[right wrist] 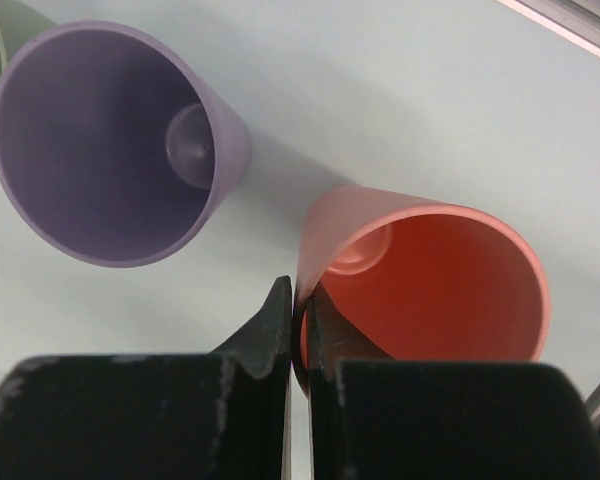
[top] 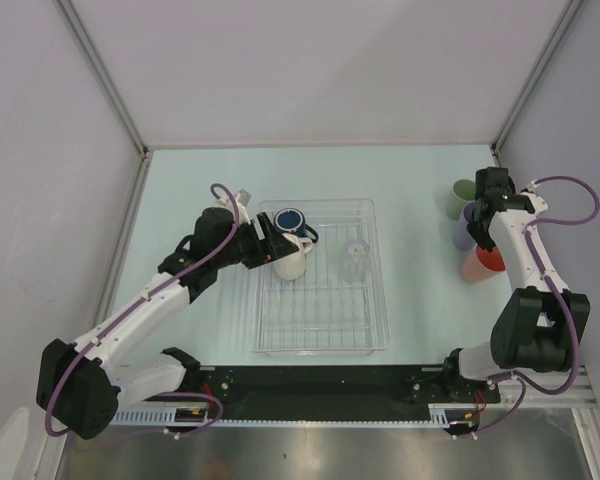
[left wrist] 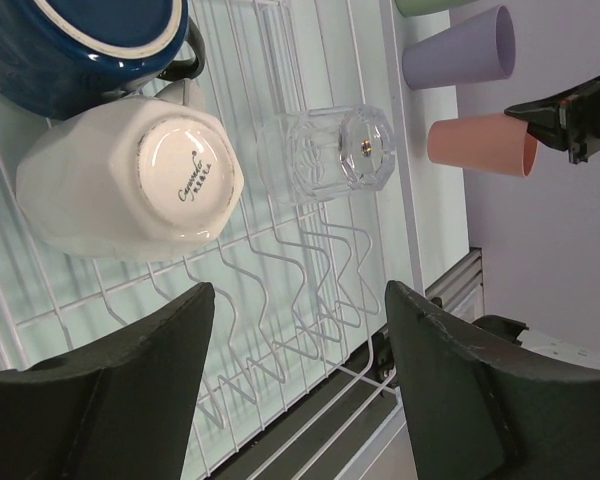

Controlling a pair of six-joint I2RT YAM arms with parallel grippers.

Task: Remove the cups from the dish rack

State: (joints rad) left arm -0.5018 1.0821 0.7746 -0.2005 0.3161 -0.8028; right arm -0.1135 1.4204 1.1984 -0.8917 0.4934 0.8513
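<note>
The clear dish rack (top: pixel 320 345) lies mid-table. In it a cream-white mug (top: pixel 290 262) stands upside down, a dark blue mug (top: pixel 290 220) sits behind it and a clear glass (top: pixel 354 260) is to the right. My left gripper (top: pixel 270 245) is open and empty just left of the cream mug (left wrist: pixel 130 185). Its jaws stand wide apart over the wire grid (left wrist: pixel 280 330). At the right, sage green (top: pixel 459 200), lavender (top: pixel 465 232) and salmon (top: pixel 485 263) tumblers stand upright on the table. My right gripper (right wrist: pixel 300 300) is shut on the salmon tumbler's (right wrist: pixel 430 290) rim, next to the lavender one (right wrist: pixel 100 150).
The grey enclosure walls close in the table on the left, back and right. The black rail (top: pixel 330 385) with the arm bases runs along the near edge. The right tumblers stand close to the right wall.
</note>
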